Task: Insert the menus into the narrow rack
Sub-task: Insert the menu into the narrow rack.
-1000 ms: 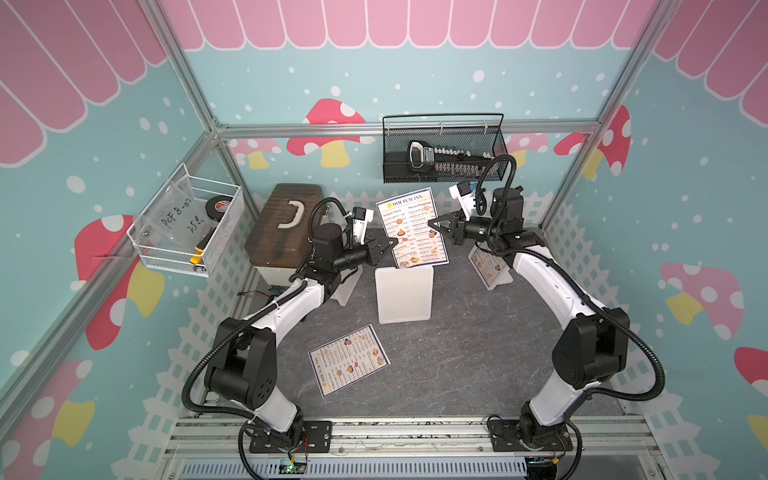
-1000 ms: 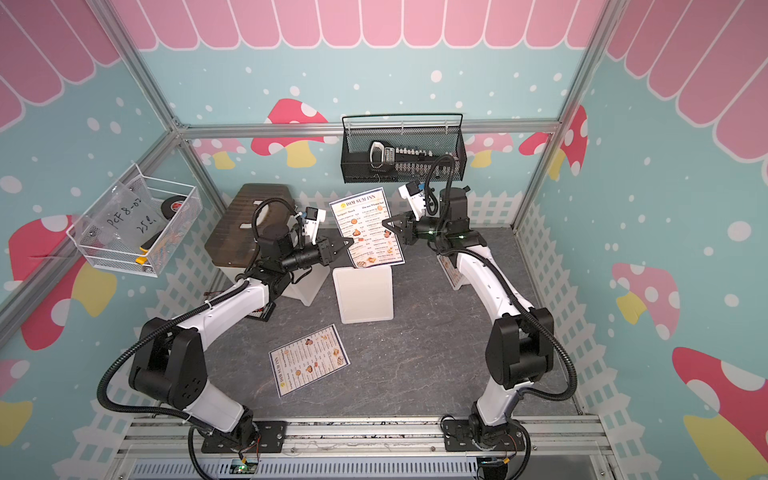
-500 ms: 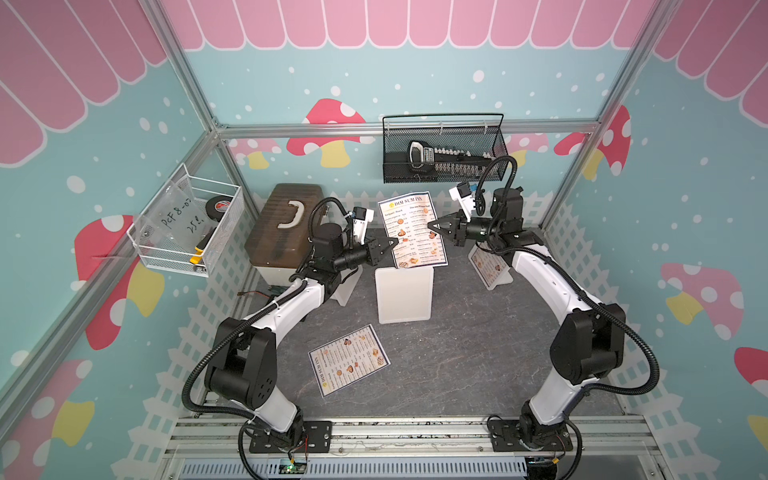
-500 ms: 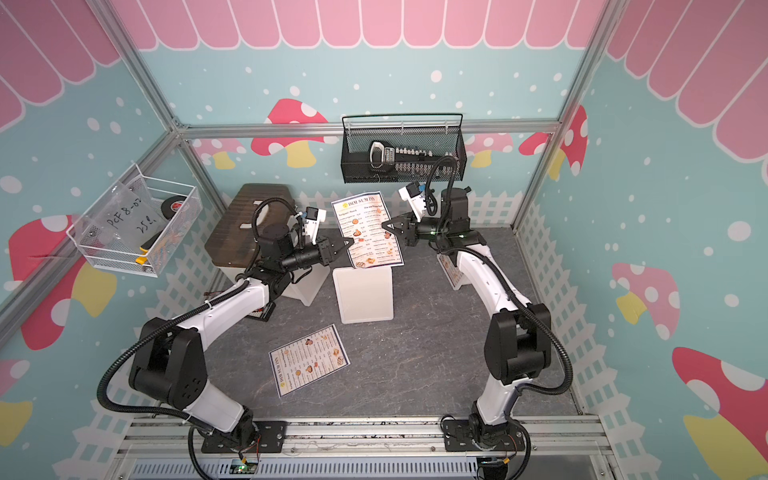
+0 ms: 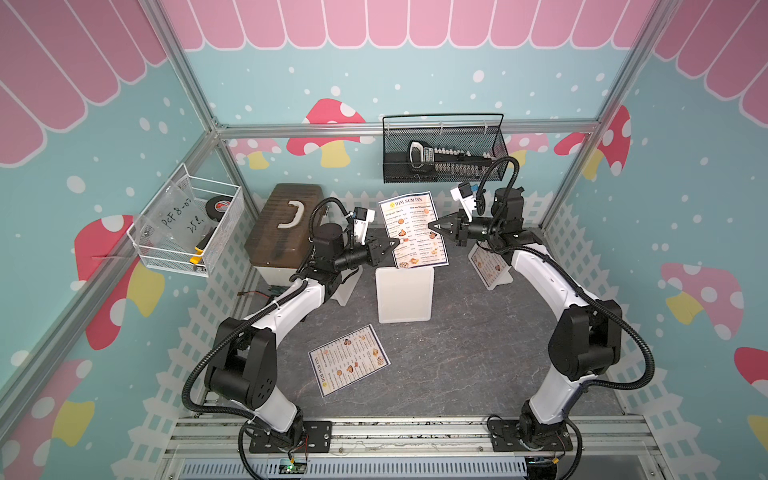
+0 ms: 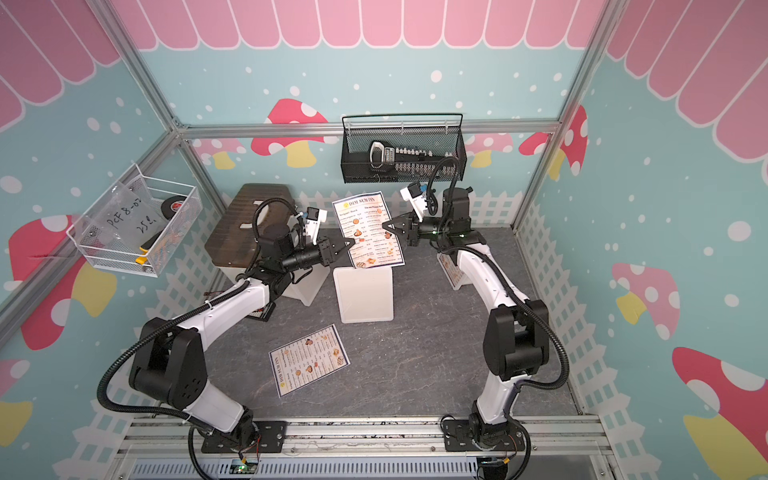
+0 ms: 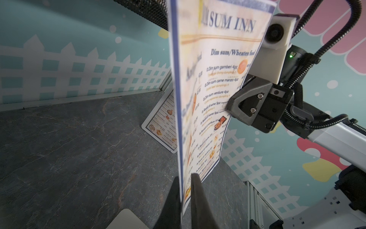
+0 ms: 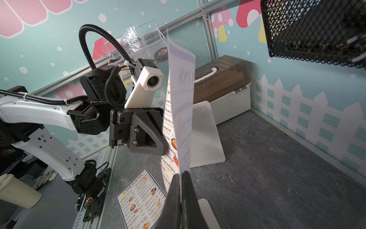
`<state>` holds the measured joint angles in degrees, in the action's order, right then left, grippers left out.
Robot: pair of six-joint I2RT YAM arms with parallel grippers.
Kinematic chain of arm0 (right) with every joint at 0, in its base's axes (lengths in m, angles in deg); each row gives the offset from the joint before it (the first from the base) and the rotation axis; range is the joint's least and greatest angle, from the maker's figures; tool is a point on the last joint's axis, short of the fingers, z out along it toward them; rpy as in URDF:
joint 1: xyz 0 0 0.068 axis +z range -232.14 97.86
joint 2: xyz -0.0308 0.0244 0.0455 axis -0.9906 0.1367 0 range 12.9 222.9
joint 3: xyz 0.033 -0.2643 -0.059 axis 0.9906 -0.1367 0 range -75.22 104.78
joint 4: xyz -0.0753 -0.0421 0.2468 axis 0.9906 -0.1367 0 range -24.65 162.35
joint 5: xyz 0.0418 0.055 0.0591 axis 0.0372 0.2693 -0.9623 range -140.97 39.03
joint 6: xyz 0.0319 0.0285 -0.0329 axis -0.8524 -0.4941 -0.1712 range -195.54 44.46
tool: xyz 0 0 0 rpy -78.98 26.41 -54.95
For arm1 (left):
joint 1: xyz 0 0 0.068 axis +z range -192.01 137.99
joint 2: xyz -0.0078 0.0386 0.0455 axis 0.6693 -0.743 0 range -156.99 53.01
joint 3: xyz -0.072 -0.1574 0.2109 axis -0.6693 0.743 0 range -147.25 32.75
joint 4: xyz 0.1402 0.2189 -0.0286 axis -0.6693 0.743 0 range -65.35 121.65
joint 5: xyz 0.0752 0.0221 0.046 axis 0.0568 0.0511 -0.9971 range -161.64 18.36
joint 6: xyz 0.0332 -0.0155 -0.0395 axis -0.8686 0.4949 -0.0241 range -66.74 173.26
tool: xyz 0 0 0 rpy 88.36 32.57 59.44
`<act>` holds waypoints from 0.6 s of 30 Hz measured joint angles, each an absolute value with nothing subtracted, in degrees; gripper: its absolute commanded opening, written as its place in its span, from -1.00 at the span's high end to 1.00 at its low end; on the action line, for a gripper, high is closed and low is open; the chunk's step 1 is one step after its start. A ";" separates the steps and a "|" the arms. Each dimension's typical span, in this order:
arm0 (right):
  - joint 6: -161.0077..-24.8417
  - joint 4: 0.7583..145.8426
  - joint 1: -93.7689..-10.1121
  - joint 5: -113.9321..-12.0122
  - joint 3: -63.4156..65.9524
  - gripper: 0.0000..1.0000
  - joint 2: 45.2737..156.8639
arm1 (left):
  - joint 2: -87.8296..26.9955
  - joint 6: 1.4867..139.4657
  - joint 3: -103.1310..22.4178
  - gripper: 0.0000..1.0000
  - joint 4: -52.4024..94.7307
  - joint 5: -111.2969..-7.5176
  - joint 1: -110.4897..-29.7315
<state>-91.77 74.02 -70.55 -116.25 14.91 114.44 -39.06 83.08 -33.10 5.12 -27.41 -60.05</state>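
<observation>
One menu (image 5: 413,228) (image 6: 368,230) stands upright in the air, its lower edge just above the narrow white rack (image 5: 404,295) (image 6: 365,295). My left gripper (image 5: 395,243) (image 7: 186,176) flanks the menu's (image 7: 213,89) left edge, with a slim gap showing beside the sheet. The right gripper (image 5: 432,226) (image 8: 182,173) is shut on its right edge. A second menu (image 5: 348,359) (image 8: 138,202) lies flat on the floor in front of the rack. A third menu (image 5: 486,264) (image 7: 164,123) leans on a white stand under my right arm.
A brown-lidded box (image 5: 286,228) sits at the back left, with a white stand (image 5: 349,286) beside it under my left arm. A black mesh basket (image 5: 442,149) hangs on the back wall just above the right wrist. A wire basket (image 5: 187,228) hangs on the left wall.
The menu and both arms keep nearly the same pose above the rack; only a slight shift of the right wrist shows.
</observation>
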 measured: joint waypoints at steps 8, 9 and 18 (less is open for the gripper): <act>-94.02 77.08 -71.29 -118.61 14.90 1.00 116.12 | -39.50 83.39 -34.01 0.54 5.12 -27.06 -60.05; -94.15 77.23 -71.33 -118.87 14.90 1.00 116.25 | -39.63 83.50 -34.17 0.53 5.12 -26.97 -60.05; -95.16 78.81 -71.77 -121.21 14.90 1.00 116.39 | -40.15 83.95 -34.71 0.44 5.16 -26.78 -60.05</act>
<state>-95.16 78.81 -71.77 -121.21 14.91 116.39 -40.15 83.95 -34.71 5.16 -26.78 -60.05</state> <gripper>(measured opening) 0.047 0.282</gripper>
